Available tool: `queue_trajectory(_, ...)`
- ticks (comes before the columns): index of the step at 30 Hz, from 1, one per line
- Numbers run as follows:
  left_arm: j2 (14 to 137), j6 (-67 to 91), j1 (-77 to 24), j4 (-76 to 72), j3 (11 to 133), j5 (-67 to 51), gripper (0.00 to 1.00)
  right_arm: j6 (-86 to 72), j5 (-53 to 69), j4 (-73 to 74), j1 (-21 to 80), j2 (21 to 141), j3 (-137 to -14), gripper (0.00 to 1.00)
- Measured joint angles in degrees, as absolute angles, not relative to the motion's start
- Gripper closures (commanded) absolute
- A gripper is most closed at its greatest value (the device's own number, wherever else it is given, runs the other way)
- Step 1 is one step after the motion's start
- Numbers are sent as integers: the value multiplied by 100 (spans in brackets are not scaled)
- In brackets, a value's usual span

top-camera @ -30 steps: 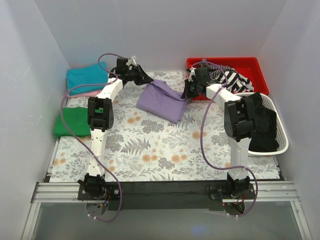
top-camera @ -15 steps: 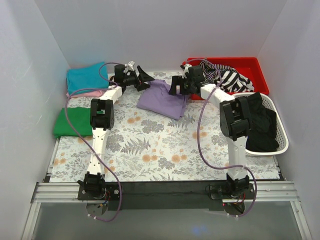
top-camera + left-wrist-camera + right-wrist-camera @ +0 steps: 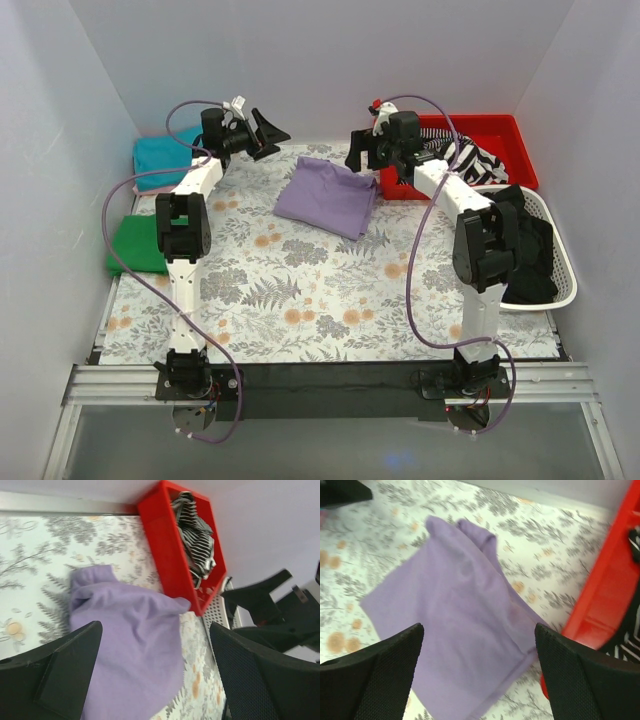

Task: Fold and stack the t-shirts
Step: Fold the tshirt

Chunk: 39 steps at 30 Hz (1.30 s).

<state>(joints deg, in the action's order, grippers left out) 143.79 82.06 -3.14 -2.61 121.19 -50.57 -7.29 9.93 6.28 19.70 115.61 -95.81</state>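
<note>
Top external shows left tool (image 3: 271, 138) and right tool (image 3: 363, 157) spread empty, lavender t-shirt (image 3: 325, 198) between, red bin (image 3: 500, 123) nearby.

We see a bench (image 3: 320, 330) spread with a white floral cover (image 3: 260, 290): grey ferns, orange blooms. Three plain pale walls box it in: back wall (image 3: 320, 60), left wall (image 3: 50, 200), right wall (image 3: 600, 180), all bare, with a slight lavender tint. Along the near edge runs a black strip (image 3: 330, 375) and a silver aluminium rail (image 3: 110, 385). Below that lies a dull grey surface (image 3: 330, 440) with a faint bluish glint; we cannot tell if it is floor. The light is even and soft, and the shadows are weak. In the left wrist view a grey band (image 3: 50, 501) lines the foot of the back wall.
</note>
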Motion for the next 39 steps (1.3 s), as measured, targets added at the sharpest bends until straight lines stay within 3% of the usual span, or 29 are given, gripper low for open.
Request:
queue_trajectory(11,14324,9032,-775,-1260,11751,-6543,14,-775,1953,1092,2237,12630,-10436,7)
queue_trajectory(16,15050,10481,-969,-3074,11642,-6978,14,-814,1988,1341,2224,13006,-10449,6)
queue_trajectory(22,16029,11251,-893,-3645,12243,-7105,14,-808,1763,1660,2220,13482,-11209,6)
queue_trajectory(29,15937,10007,-864,-2425,12466,-6287,15,-840,1358,2025,2220,13972,-11937,5)
queue_trajectory(39,14619,8125,-939,-1184,10857,-5131,15,-867,1219,2318,2224,14173,-12140,4)
